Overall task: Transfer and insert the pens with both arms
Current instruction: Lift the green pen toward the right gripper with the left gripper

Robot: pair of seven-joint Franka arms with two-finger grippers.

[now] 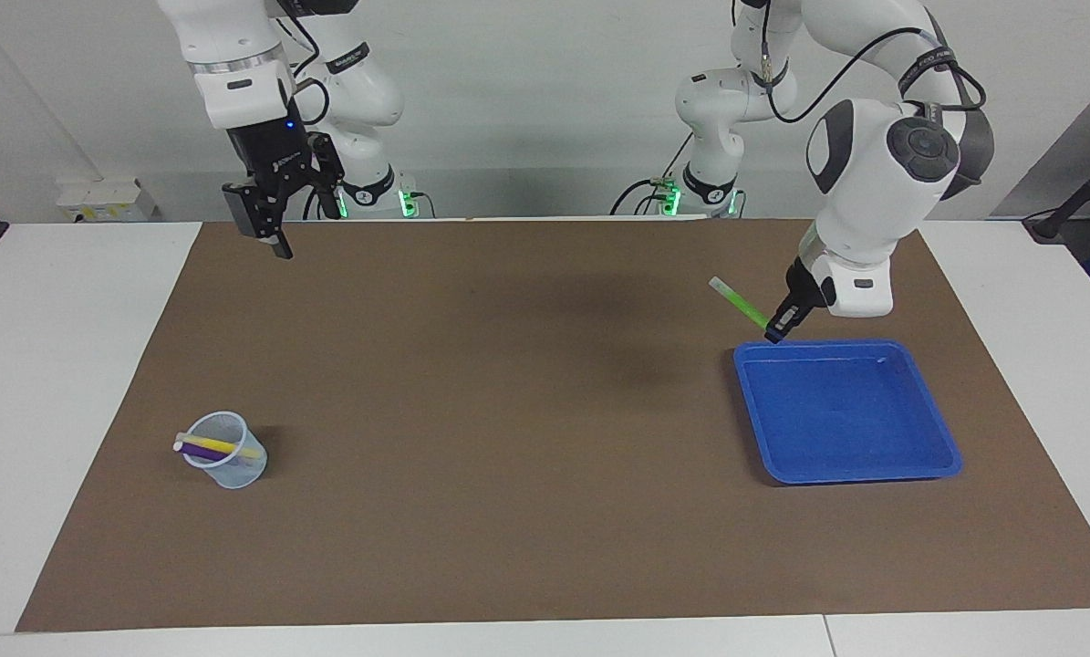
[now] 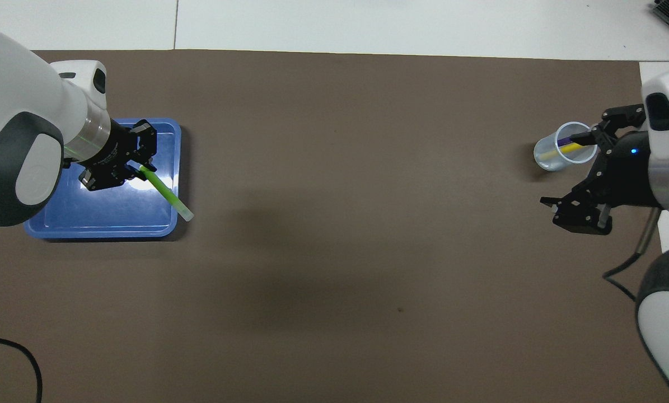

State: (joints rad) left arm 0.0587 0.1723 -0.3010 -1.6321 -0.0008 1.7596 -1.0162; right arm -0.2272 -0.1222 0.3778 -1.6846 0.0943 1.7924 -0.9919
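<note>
My left gripper (image 1: 775,330) (image 2: 141,168) is shut on the green pen (image 1: 739,303) (image 2: 166,194). It holds the pen tilted over the blue tray's edge nearer the right arm, pale cap end up and pointing toward the table's middle. The purple pen (image 1: 200,452) (image 2: 564,141) and the yellow pen (image 1: 221,444) (image 2: 572,148) lean inside a clear cup (image 1: 225,452) (image 2: 558,148) at the right arm's end of the brown mat. My right gripper (image 1: 303,219) (image 2: 561,168) hangs open and empty, high over the mat's edge at that end.
The blue tray (image 1: 859,474) (image 2: 99,230) lies on the mat at the left arm's end, with nothing lying in it. The brown mat (image 1: 508,411) covers most of the white table. A black cable (image 2: 9,347) lies near the left arm's base.
</note>
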